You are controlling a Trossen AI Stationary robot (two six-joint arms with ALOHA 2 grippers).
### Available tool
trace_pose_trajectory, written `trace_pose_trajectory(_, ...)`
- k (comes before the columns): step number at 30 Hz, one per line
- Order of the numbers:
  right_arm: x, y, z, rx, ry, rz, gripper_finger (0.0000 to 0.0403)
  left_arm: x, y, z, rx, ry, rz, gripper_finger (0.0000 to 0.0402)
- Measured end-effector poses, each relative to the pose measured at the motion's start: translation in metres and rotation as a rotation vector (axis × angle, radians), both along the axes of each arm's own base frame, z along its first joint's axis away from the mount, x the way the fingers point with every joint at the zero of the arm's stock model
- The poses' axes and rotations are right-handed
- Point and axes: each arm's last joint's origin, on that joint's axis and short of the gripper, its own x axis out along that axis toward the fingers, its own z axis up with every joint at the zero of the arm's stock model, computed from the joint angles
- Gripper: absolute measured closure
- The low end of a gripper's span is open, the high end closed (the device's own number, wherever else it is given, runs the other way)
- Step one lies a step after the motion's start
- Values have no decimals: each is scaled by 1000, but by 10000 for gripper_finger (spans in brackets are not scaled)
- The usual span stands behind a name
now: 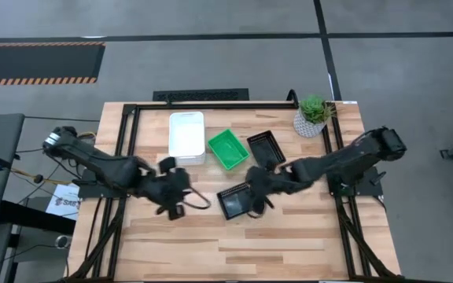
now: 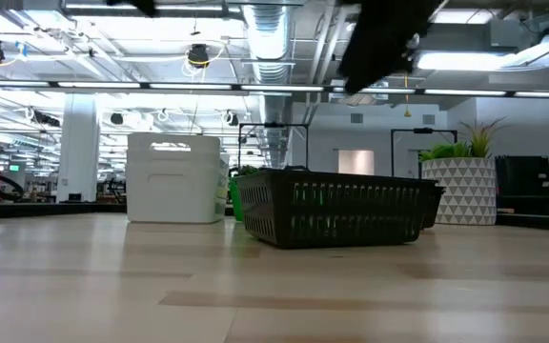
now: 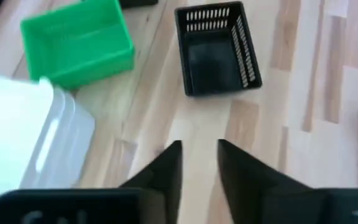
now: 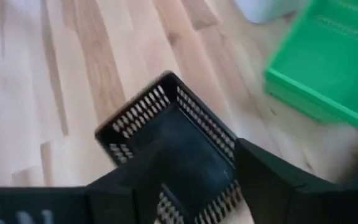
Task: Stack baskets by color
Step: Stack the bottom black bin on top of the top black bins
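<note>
Black mesh basket (image 1: 233,201) sits at the centre of the high view, the right gripper (image 1: 252,198) half open above it. The left gripper (image 1: 176,206), left of centre, is slightly parted, holding nothing. White baskets (image 1: 186,137) and green baskets (image 1: 227,148) lie above.

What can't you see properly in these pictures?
- High view: how many baskets sit in the white stack or green stack; too small.
- High view: the near black basket, partly under the right gripper.
- Low view: the green stack, mostly behind the black basket.
</note>
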Motion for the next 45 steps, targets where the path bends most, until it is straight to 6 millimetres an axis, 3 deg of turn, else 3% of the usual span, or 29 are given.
trace_pose_trajectory(4, 26, -20, -28, 7, 56, 122, 150, -33, -5, 1, -31, 3, 80, 246)
trace_pose_trajectory(9, 42, -40, -63, -65, 162, 240, 143, -67, -9, 5, -69, -40, 187, 175)
trace_pose_trajectory(13, 51, -48, -75, -133, 213, 325, 143, -84, -10, 6, -81, -87, 246, 151)
trace_pose_trajectory(19, 51, -48, -89, -156, 336, 396, 148, -94, -11, -5, -76, -90, 280, 148)
trace_pose_trajectory(23, 51, -48, -95, -142, 363, 366, 207, -97, -10, -10, -60, -69, 297, 148)
trace_pose_trajectory(28, 50, -48, -93, -102, 366, 297, 364, -98, -9, -11, -52, -56, 304, 148)
trace_pose_trajectory(30, 50, -45, -93, -83, 361, 283, 384, -98, -9, -12, -46, -56, 304, 148)
trace_pose_trajectory(36, 38, -32, -71, 7, 333, 261, 394, -99, -8, -12, -37, -49, 304, 148)
trace_pose_trajectory(41, 13, -37, -10, 36, 168, 185, 394, -102, -4, -8, -63, -86, 333, 148)
trace_pose_trajectory(45, -22, -60, 30, -8, 26, -59, 396, -113, 8, 4, -102, -175, 354, 148)
